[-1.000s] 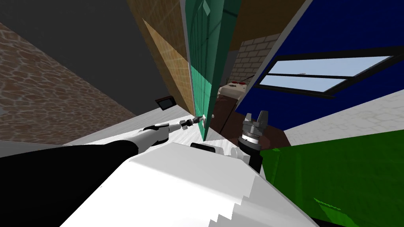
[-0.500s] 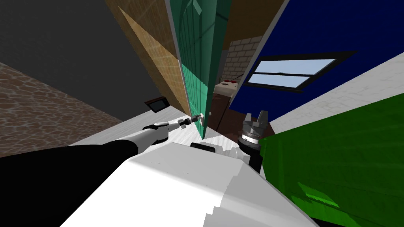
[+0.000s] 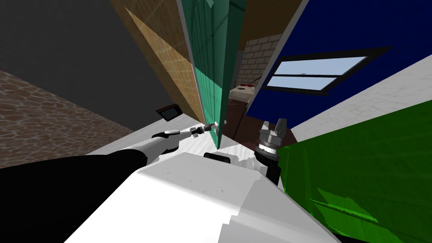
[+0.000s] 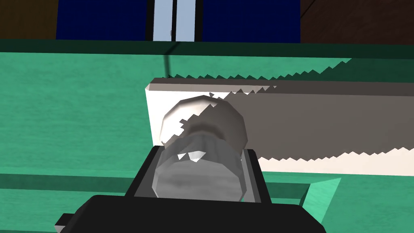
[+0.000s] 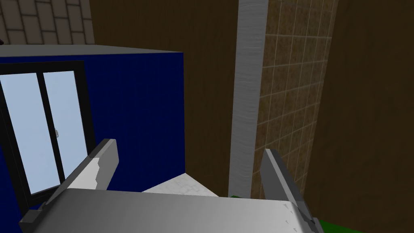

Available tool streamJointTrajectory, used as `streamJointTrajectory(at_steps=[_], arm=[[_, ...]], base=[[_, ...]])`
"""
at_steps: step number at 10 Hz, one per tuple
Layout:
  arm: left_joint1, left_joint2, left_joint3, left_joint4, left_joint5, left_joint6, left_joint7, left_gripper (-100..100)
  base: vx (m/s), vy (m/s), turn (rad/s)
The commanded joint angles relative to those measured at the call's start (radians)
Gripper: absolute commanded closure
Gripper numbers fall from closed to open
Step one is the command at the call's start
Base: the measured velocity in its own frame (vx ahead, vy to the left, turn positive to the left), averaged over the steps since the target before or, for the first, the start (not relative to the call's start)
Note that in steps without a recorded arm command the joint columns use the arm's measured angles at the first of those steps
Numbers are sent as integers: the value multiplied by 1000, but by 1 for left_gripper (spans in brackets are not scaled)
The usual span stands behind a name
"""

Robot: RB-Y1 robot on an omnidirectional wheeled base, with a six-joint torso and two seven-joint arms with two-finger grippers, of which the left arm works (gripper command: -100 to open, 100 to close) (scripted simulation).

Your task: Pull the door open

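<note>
The left gripper (image 4: 201, 164) pinches the grey knob (image 4: 210, 119) on the green door (image 4: 72, 121). At three o'clock, the right gripper (image 3: 273, 125) hangs, jaws spread.

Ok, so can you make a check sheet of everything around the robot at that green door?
Surface: pale floor under the arms.
Job's things: green door, ajar; its round grey knob sits on a white plate.
Clutter: small dark frame at the foot of the tan tiled wall.
Grippers: left gripper shut on the knob; right gripper open, holding nothing.
Cables: nothing seen.
Surroundings: blue wall with a window; green block on the right.
</note>
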Motion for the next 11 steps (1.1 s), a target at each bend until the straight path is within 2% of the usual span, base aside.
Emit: streamJointTrajectory(at_steps=[1,4,5,6,7,8,9,10,11], arm=[[0,18,-41,-17,1,-30,5,100],[-5,34,-82,-30,4,-65,10,100],[-8,43,-108,-38,5,-86,14,100],[-8,43,-108,-28,5,-86,14,100],[-8,43,-108,-38,5,-86,14,100],[-12,55,-139,-48,7,-112,18,100],[-14,60,-153,-52,8,-124,20,100],[-19,54,-139,-37,9,-112,21,100],[-23,45,-148,-28,11,-120,25,100]], base=[[-69,177,24],[-32,135,21],[-7,131,-6],[-2,94,-22],[1,35,11],[22,62,-7],[29,114,-27],[15,51,-24],[-66,128,-115]])
